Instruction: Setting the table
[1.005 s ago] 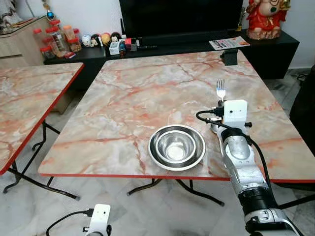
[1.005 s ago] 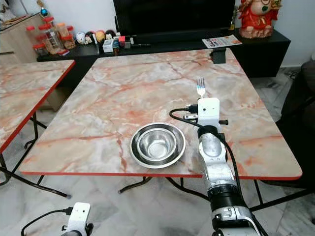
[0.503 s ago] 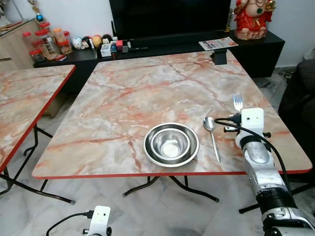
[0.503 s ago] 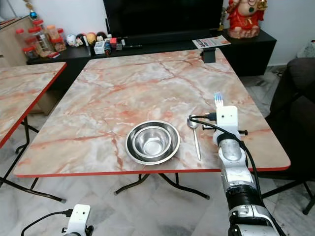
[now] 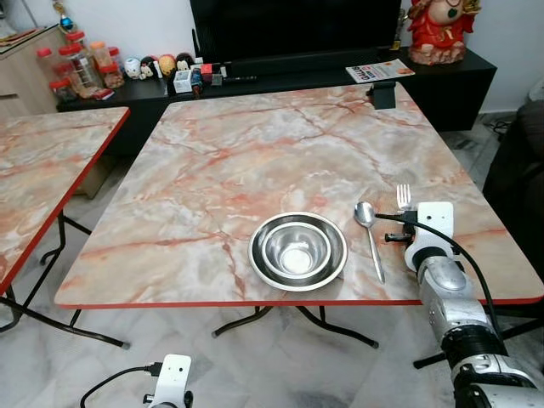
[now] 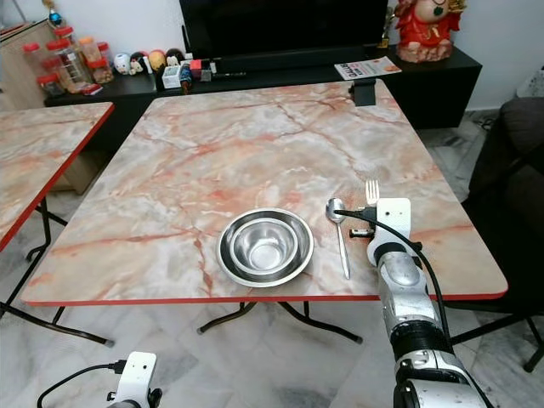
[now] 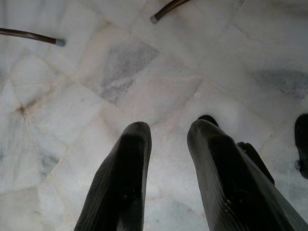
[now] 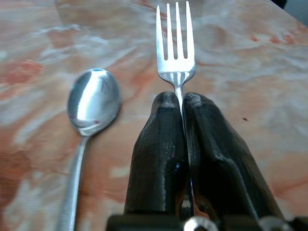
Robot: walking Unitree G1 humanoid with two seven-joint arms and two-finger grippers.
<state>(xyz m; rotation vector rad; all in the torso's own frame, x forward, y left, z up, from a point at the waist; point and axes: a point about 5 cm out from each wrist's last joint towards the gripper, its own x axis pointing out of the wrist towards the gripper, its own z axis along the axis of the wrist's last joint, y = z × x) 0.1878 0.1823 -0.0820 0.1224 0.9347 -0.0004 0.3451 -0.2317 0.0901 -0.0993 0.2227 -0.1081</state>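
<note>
A steel bowl (image 5: pixel 297 250) with a smaller bowl nested in it sits near the front edge of the marble table (image 5: pixel 255 161). Right of it lies a spoon (image 5: pixel 371 235), bowl end pointing away from me. My right gripper (image 8: pixel 179 103) is shut on a fork (image 8: pixel 175 48) by its handle, tines pointing forward, low over the table just right of the spoon (image 8: pixel 91 103). The fork (image 5: pixel 403 196) sticks out past the white wrist block (image 5: pixel 432 219). My left gripper (image 7: pixel 166 132) hangs over the floor with its fingers apart and nothing between them.
A second marble table (image 5: pixel 42 170) stands at the left. Behind the table is a black TV unit (image 5: pixel 289 76) with jars, small figures, a magazine and a red statue (image 5: pixel 439 30). A dark sofa edge (image 5: pixel 523 161) is at the right. Tiled floor (image 7: pixel 144 72) lies below.
The view has shifted a little. My right gripper has lowered and drawn back slightly with the fork, now close beside the spoon. A second ago the arm hid the spoon.
</note>
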